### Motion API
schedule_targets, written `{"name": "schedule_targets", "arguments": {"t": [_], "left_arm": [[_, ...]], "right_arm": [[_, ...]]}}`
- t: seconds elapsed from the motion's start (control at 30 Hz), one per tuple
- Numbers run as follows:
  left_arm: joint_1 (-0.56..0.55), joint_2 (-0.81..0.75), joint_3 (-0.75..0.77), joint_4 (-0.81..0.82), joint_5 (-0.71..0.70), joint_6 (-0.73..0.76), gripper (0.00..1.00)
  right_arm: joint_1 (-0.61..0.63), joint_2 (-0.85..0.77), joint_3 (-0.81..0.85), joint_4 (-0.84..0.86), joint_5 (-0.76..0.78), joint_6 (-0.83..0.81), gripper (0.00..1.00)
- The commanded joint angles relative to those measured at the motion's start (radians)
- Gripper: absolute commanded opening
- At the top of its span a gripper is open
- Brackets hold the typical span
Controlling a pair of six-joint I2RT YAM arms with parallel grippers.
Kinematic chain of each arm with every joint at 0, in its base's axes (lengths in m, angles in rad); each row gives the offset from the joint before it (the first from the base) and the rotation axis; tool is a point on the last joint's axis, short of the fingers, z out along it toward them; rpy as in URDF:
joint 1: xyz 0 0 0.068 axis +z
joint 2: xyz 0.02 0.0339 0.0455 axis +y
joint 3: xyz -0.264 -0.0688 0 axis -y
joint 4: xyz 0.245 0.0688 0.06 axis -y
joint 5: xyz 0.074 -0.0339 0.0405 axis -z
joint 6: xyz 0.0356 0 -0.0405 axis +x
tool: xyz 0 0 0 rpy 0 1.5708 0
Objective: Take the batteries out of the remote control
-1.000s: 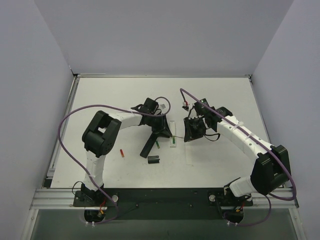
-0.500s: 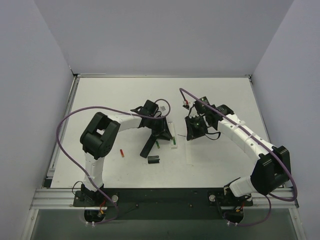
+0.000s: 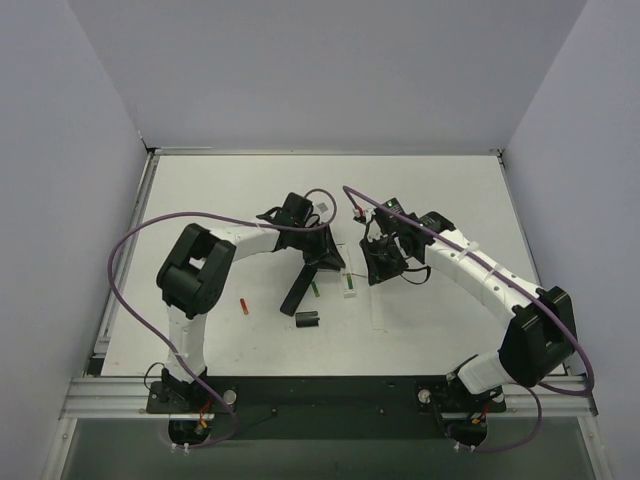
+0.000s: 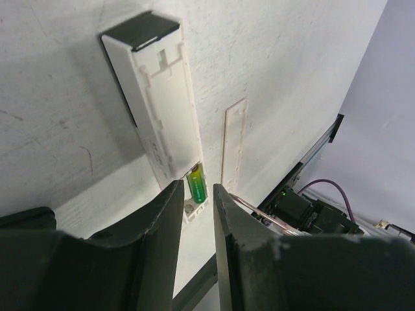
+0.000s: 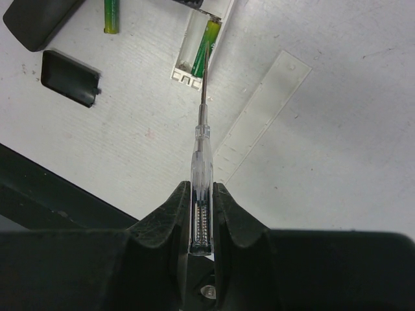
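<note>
One slip of the screwdriver [image 5: 201,142] tip could shove the white remote [image 4: 152,97] or shoot the green battery [image 5: 206,40] off the counter [image 5: 337,97]. Right tool [image 5: 201,188] clenched on it, tip at that battery. Remote bay: one battery in, other slot empty. Left tool [image 4: 196,189] straddles the bay end; can't tell if it pinches.

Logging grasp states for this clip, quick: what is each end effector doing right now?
Left end effector: slightly open, holding nothing.
Right end effector: closed on the clear-handled screwdriver.
</note>
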State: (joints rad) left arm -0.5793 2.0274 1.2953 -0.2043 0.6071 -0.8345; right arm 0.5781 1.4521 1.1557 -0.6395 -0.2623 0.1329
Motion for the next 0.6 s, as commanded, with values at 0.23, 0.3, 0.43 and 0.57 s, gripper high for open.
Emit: {"name": "schedule_targets", "arguments": {"t": [0.23,0.3,0.43,0.57], "left_arm": [[0.032,0.047,0.104,0.138,0.080,-0.049,0.35],[0.032,0.066,0.113,0.140,0.088,-0.048,0.35],[0.029,0.094,0.119,0.151,0.085,-0.051,0.35],[0.029,0.108,0.101,0.143,0.071,-0.041,0.35]], "right_arm": [[0.014,0.024,0.007,-0.012,0.060,0.027,0.00],[0.019,0.025,0.004,-0.008,0.058,0.033,0.00],[0.031,0.030,-0.007,0.006,0.060,0.045,0.00],[0.043,0.039,-0.014,0.015,0.061,0.051,0.00]]}}
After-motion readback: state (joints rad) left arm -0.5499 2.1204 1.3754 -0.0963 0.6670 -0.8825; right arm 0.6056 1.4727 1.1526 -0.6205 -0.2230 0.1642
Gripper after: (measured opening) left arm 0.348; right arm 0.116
